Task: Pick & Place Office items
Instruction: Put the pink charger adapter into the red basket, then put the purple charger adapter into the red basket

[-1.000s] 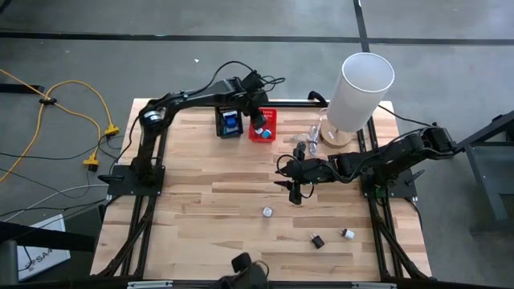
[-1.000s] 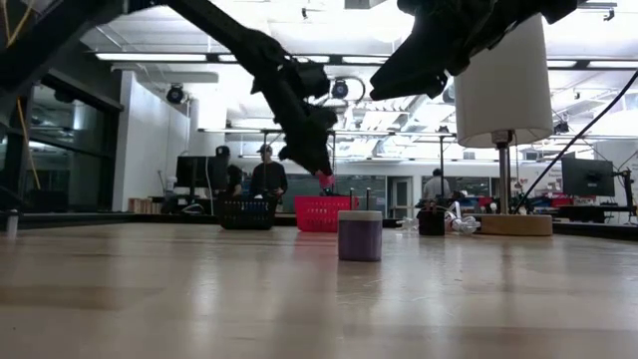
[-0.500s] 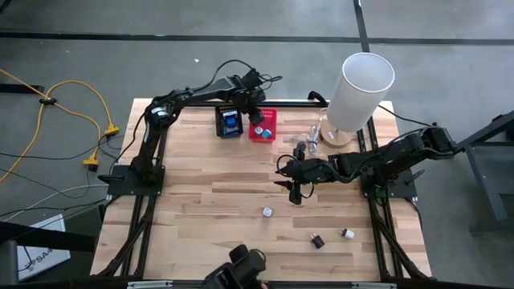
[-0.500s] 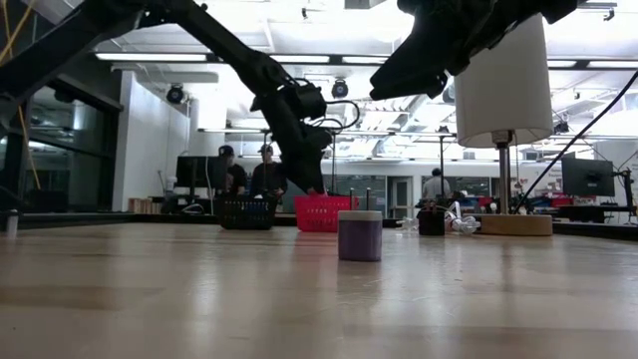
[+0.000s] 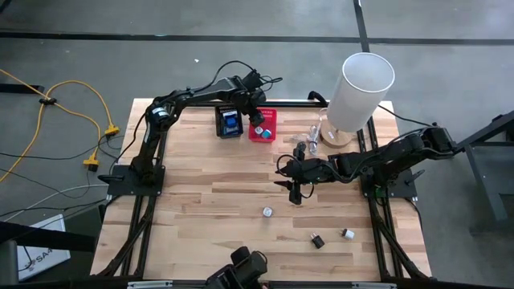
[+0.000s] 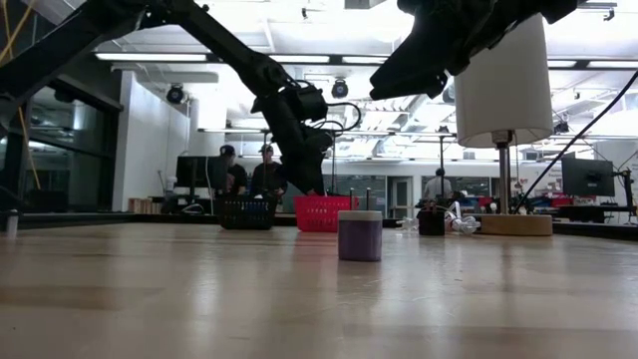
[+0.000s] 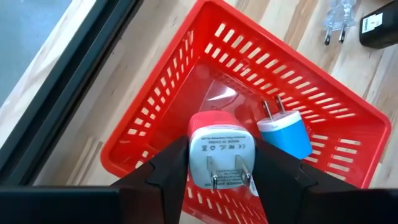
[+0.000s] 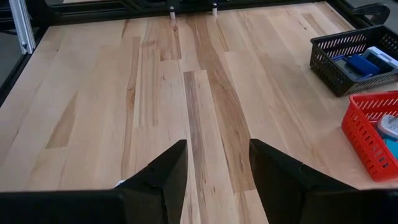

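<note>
My left gripper [image 7: 221, 148] hangs over the red mesh basket [image 7: 155, 130] at the table's far edge [image 5: 257, 120], shut on a red-and-white plug charger [image 7: 221, 134]. A blue-and-white charger [image 7: 285, 134] lies in that basket. My right gripper [image 8: 214, 155] stands open above bare wood near the table's middle [image 5: 294, 191], with nothing between its fingers. A small white piece [image 5: 267, 212], a black piece [image 5: 317, 240] and a white piece [image 5: 348, 234] lie loose on the near half of the table. My left gripper pinches the charger by its two opposite sides [image 7: 194, 158] between its two fingers. The fingers slant steeply down from above into the basket. The charger's white pronged face looks back up along the fingers and its red body points down. Whether it rests on the basket floor cannot be told.
A black mesh basket [image 5: 229, 123] with blue items stands left of the red one. A tall white cylinder [image 5: 359, 88] on a wooden base stands at the far right. A clear plug [image 5: 313, 132] and a black block [image 5: 301, 150] lie beside it. People stand in the room beyond [image 6: 264, 175].
My left gripper has sunk with the red-and-white charger from above the red basket down into it, moving slightly toward the near edge. My right arm has kept still.
</note>
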You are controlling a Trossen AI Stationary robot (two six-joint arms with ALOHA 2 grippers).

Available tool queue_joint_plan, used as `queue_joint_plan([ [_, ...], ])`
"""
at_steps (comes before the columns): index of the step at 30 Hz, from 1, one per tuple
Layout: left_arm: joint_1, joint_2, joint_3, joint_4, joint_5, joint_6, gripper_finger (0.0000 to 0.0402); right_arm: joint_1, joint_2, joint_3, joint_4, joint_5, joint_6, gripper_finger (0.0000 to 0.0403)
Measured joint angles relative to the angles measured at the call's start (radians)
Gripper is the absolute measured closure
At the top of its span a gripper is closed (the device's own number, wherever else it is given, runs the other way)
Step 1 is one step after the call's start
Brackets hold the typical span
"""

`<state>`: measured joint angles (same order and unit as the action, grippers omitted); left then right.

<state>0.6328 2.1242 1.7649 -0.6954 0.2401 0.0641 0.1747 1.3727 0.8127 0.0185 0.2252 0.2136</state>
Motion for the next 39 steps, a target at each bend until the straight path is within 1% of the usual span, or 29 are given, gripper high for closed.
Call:
queue_joint_plan([
  [19,-0.003,0.0,0.0,0.001,0.0,0.003,0.0235,0.0,0.0,0.0,0.0,0.0,0.0,0.0243],
  [22,-0.003,0.0,-0.001,0.001,0.019,0.002,0.0226,0.0,0.0,0.0,0.0,0.0,0.0,0.0243],
  [27,-0.003,-0.001,-0.001,0.001,0.021,-0.001,0.0207,0.0,0.0,0.0,0.0,0.0,0.0,0.0243],
  [39,-0.003,-0.001,-0.001,0.0,0.021,-0.004,0.0203,0.0,0.0,0.0,0.0,0.0,0.0,0.0243],
])
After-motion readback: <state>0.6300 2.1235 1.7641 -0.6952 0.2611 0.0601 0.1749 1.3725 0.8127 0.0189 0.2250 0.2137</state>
